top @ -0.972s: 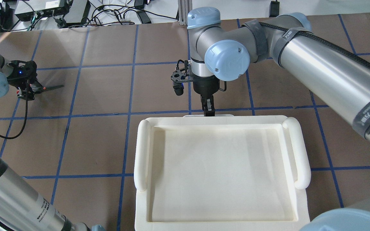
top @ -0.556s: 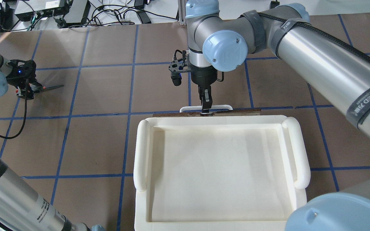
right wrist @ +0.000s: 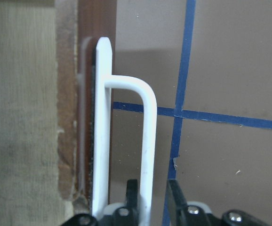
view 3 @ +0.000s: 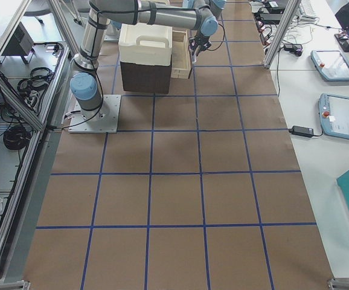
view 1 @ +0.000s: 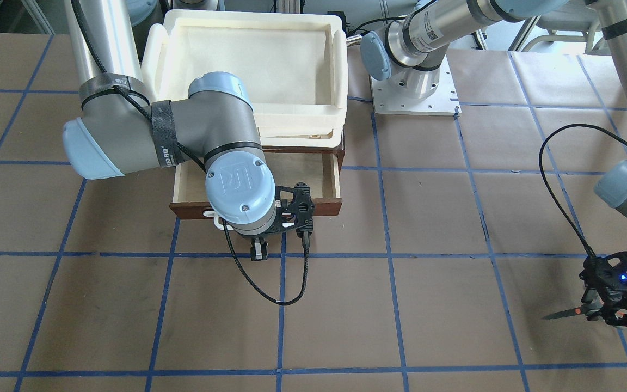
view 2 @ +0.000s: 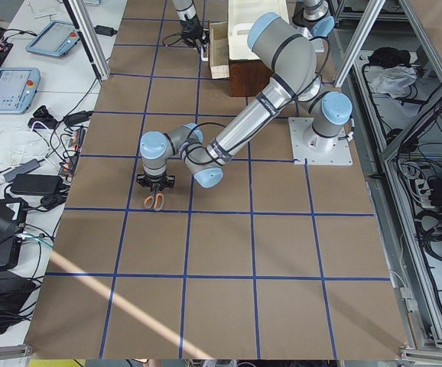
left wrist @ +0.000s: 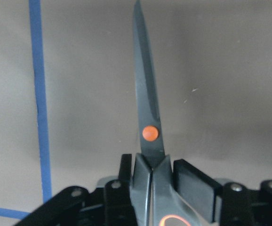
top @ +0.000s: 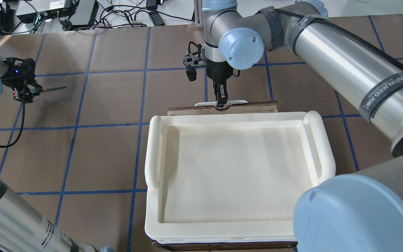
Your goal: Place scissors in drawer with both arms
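Note:
My left gripper point(top: 24, 92) is shut on the scissors point(top: 47, 89) at the handles, at the table's far left. The dark blades stick out level toward the middle. The left wrist view shows the blade and its orange pivot dot point(left wrist: 149, 133) between the pads. The scissors also show in the front view point(view 1: 569, 312). My right gripper point(top: 221, 101) is shut on the white bar handle point(right wrist: 148, 141) of the reddish-brown drawer point(view 1: 321, 207). The drawer is pulled out, and its pale wood interior point(view 1: 305, 171) shows.
A cream-white tray point(top: 153, 150) lies on top of the drawer's cabinet and hides most of the drawer from overhead. The left arm's black cable point(view 1: 550, 190) loops over the brown paper with its blue tape grid. The left arm's base plate point(view 1: 414, 92) stands beside the cabinet.
My right gripper has moved away from the cabinet with the handle, and the drawer has slid out. My left gripper has shifted slightly with the scissors still in it.

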Robot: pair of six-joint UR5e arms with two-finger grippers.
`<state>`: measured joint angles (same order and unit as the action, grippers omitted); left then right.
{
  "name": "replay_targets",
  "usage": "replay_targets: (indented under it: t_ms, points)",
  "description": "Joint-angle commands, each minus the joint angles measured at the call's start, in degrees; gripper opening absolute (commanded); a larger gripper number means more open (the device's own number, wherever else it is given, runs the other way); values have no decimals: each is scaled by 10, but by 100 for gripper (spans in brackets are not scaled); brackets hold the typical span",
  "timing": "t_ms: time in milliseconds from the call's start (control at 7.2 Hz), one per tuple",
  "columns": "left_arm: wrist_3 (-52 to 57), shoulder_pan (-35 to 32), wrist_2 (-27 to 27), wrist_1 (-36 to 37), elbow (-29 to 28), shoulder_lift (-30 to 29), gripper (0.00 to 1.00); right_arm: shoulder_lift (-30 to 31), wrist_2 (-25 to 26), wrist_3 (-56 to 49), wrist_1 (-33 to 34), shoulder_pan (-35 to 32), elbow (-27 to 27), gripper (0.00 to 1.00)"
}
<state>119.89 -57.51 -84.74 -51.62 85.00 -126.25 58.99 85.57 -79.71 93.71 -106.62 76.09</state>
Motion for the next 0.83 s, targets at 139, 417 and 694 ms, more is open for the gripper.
replay_targets:
  t_ms: [139, 417, 694]
  points:
    - [-4, -20, -3, -47, -14, 28, 10, -27, -1, -11, 16, 5, -50, 32]
    - [-6, -37, -3, -92, -26, 50, 10, -34, -1, -11, 58, 6, -57, 33]
    - [-7, -38, -2, -101, -26, 58, 10, -35, -5, -9, 69, 13, -55, 50]
